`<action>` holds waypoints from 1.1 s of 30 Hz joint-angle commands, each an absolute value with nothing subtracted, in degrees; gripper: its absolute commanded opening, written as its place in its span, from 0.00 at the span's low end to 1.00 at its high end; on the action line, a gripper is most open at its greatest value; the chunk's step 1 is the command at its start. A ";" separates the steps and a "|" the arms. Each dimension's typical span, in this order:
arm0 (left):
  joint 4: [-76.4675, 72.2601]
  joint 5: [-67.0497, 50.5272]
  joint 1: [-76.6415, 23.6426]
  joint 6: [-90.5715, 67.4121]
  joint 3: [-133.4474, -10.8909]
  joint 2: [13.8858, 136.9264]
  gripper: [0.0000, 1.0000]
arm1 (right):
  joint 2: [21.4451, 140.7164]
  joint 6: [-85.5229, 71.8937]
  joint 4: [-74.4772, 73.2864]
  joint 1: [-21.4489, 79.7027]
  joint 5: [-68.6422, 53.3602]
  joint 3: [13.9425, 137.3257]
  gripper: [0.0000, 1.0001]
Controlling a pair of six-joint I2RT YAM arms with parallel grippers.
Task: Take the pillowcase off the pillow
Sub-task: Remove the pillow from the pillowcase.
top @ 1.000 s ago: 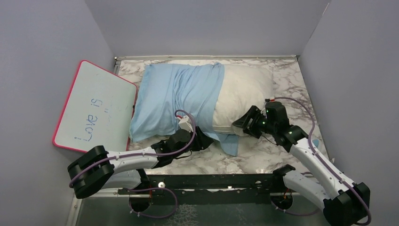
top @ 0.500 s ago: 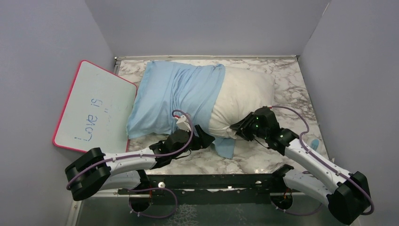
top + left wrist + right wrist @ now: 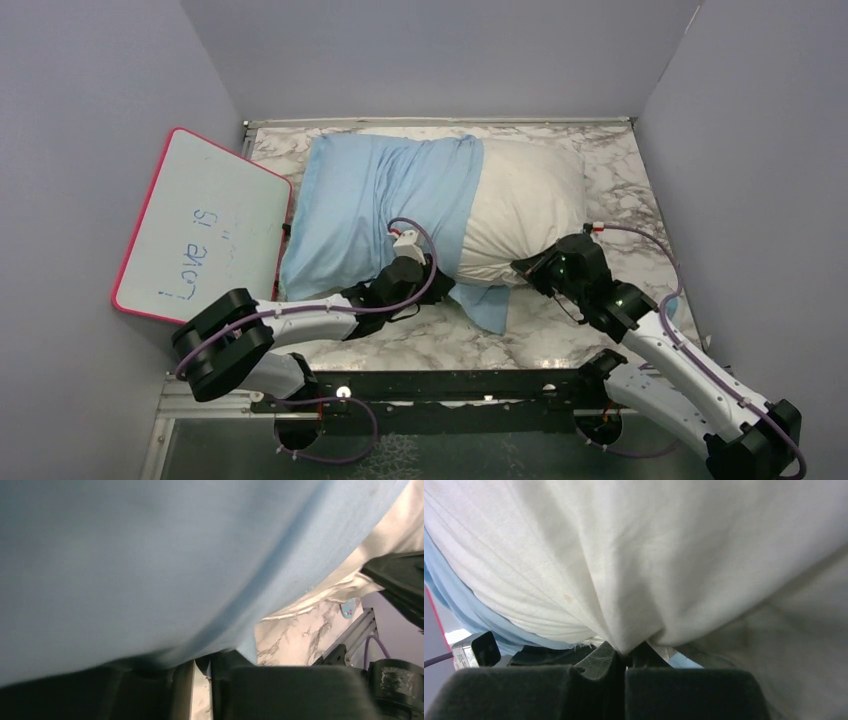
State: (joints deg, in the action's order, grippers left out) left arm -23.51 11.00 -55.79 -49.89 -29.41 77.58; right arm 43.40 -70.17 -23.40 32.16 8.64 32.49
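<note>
The pillow (image 3: 525,200) lies across the far half of the marble table, its off-white right half bare. The light blue pillowcase (image 3: 380,210) covers its left half, and a loose corner hangs at the near edge. My left gripper (image 3: 432,288) is at that near edge. In the left wrist view its fingers (image 3: 202,662) stand almost together, with the pillowcase (image 3: 150,555) pinched at their tips. My right gripper (image 3: 522,266) is at the pillow's near right edge. In the right wrist view it (image 3: 624,655) is shut on a fold of the pillow (image 3: 649,555).
A pink-rimmed whiteboard (image 3: 200,225) leans at the left wall, touching the pillowcase's left end. Grey walls close in three sides of the table (image 3: 620,160). A small blue scrap (image 3: 668,300) lies by the right arm. A black frame bar (image 3: 430,385) runs along the near edge.
Both grippers have gone from open to shut. The left one pushed in under the pillowcase's near edge. The right one closed on the pillow's near edge and pinched its fabric.
</note>
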 commanded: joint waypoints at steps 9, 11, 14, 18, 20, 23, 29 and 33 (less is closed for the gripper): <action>13.81 30.96 -52.48 -55.47 -20.08 47.50 0.00 | 41.98 -57.07 -44.45 31.91 38.11 47.13 0.01; 14.93 30.37 -52.41 -55.16 -17.93 40.36 0.00 | 41.11 -57.19 -45.27 31.90 38.14 46.61 0.01; 12.97 26.90 -52.41 -52.86 -14.77 31.72 0.00 | 39.79 -57.37 -46.10 31.94 35.80 45.16 0.01; 11.94 20.57 -52.41 -48.75 -14.56 27.14 0.31 | 37.13 -57.44 -48.71 31.97 34.23 43.26 0.01; 12.28 17.17 -52.43 -46.20 -16.85 28.15 0.45 | 35.82 -56.74 -49.34 31.94 32.13 42.42 0.00; 15.74 14.40 -52.45 -43.34 -24.19 31.33 0.50 | 34.05 -56.16 -49.81 31.96 28.82 40.74 0.01; 16.12 13.02 -52.39 -32.03 -37.49 35.18 0.71 | 33.92 -57.24 -46.71 31.91 19.69 37.65 0.03; 18.25 10.79 -52.39 -25.65 -46.91 46.33 0.76 | 36.52 -57.66 -45.13 31.95 15.70 36.92 0.03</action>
State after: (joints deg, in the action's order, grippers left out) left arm 16.01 13.76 -52.82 -35.35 -39.20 37.28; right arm 34.44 -57.36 -46.09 32.23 19.59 38.11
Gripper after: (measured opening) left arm 0.731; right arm 0.033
